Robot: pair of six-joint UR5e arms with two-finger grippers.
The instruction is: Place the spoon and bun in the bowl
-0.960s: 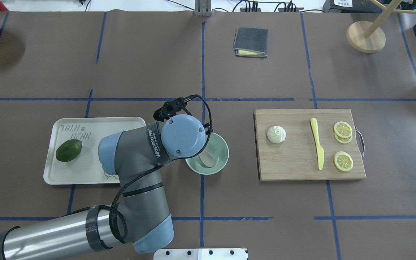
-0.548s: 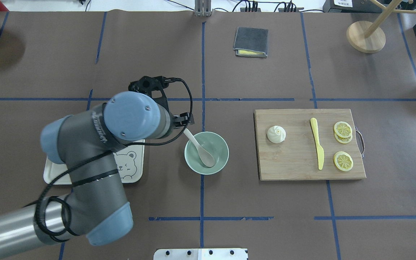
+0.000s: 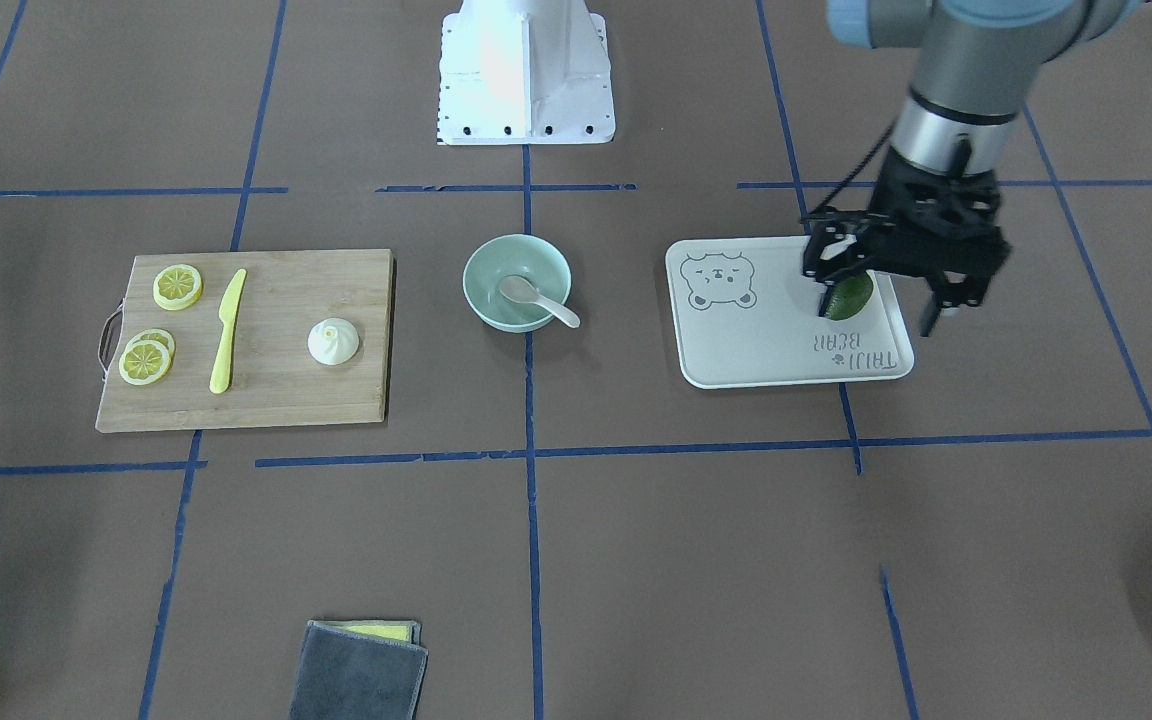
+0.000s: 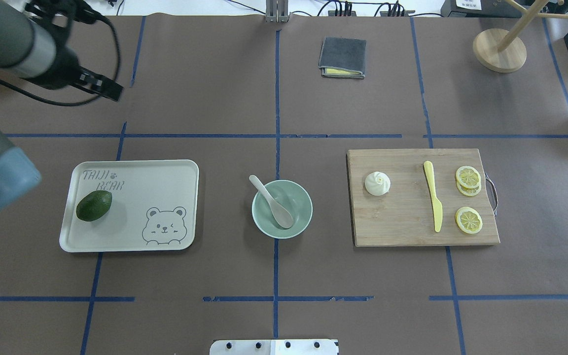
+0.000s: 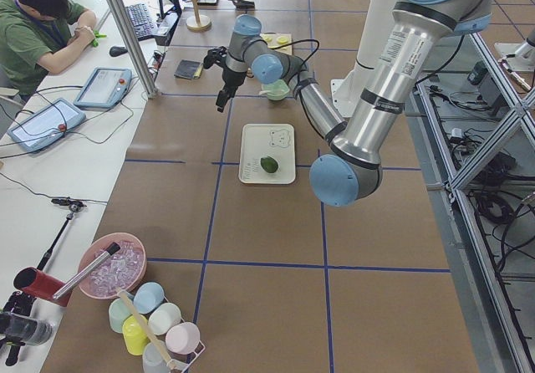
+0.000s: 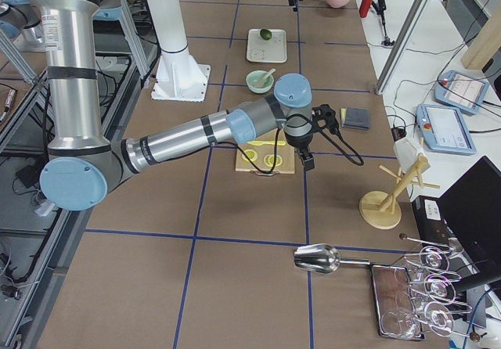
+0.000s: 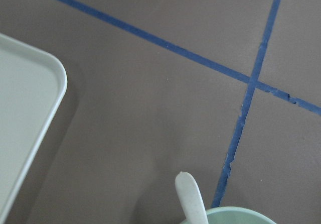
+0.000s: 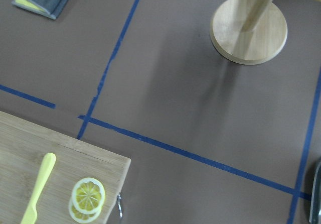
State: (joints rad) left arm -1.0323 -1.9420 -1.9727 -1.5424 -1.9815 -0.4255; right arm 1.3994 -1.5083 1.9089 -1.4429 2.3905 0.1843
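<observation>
Bowl, spoon and bun are all carried by one table, and the coming move is judged to turn on how the bun lies from the two pincers.

The right pincer is reckoned the nearer. In the right side view it is seen hanging by the board's lemon end, so the bun is to be sought along the board towards the bowl. It is spread wide. The left pincer is held up on the tray's side, spread wide and empty. The bowl is placed between it and the bun, well apart.

The bun is set upright at the board's end nearest the bowl, apart from the knife. No long axis is offered by its round dome, so no wrist turn is thought needed. The spoon is already lodged in the bowl, scoop down, with its long axis slanted and its handle propped over the rim towards the tray.

Counted: one board, one tray, one bowl, one cloth, one knife, one spoon, one avocado, one bun, and three lemon slices, two of them overlapped.
</observation>
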